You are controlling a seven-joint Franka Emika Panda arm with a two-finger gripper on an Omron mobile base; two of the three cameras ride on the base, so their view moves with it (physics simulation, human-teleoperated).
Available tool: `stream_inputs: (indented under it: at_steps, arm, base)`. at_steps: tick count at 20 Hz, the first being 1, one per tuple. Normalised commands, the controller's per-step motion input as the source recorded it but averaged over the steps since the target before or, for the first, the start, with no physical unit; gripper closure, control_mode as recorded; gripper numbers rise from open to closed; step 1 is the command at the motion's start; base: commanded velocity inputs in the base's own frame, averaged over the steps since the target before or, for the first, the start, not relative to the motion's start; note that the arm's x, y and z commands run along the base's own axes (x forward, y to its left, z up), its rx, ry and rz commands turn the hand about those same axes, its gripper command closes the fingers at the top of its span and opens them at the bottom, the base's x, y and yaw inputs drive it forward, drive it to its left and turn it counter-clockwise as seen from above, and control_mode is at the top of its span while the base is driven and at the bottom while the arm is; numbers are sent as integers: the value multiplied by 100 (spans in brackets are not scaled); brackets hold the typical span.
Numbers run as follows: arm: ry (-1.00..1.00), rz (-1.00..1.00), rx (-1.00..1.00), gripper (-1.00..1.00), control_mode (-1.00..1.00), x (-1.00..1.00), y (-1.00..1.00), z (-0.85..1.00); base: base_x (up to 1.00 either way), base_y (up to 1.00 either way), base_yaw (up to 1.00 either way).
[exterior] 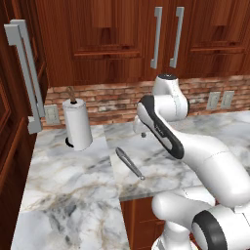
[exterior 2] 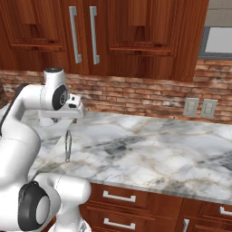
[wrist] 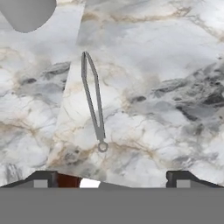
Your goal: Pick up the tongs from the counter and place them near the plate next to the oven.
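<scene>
Tongs point(exterior: 129, 163) lay flat on counter point(exterior: 68, 195), near front edge, right of paper-towel roll point(exterior: 78, 124), untouched. Gripper point(wrist: 112, 177) hung above, fingers point(wrist: 43, 178) spread wide, holding nothing. Hand view showed tongs point(wrist: 92, 98) left of centre, ringed end nearest. Good grasp likely needed: shift left, line jaws across both thin arms near middle, descend straight, close gently so metal wouldn't skid on marble.

Rendered home kitchen: marble bench point(exterior 2: 149, 149), reddish wooden cabinets point(exterior 2: 113, 31), brick backsplash point(exterior 2: 136, 97), paper-towel roll point(exterior: 78, 124), wall outlets point(exterior 2: 199, 108).
</scene>
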Motion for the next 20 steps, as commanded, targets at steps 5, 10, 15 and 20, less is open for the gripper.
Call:
stream_inputs:
  at_steps: [5, 10, 15, 20]
  arm:
    - [4, 6, 0, -100, -100, 13, 32, -48]
    - [5, 5, 0, -100, -100, 19, 25, -49]
    - [3, 5, 0, -100, -100, 20, 14, -49]
    - [1, 5, -2, -100, -100, 17, 1, -45]
  base:
    - [0, 0, 0]
    - [0, 0, 0]
    - [0, 0, 0]
    - [0, 0, 0]
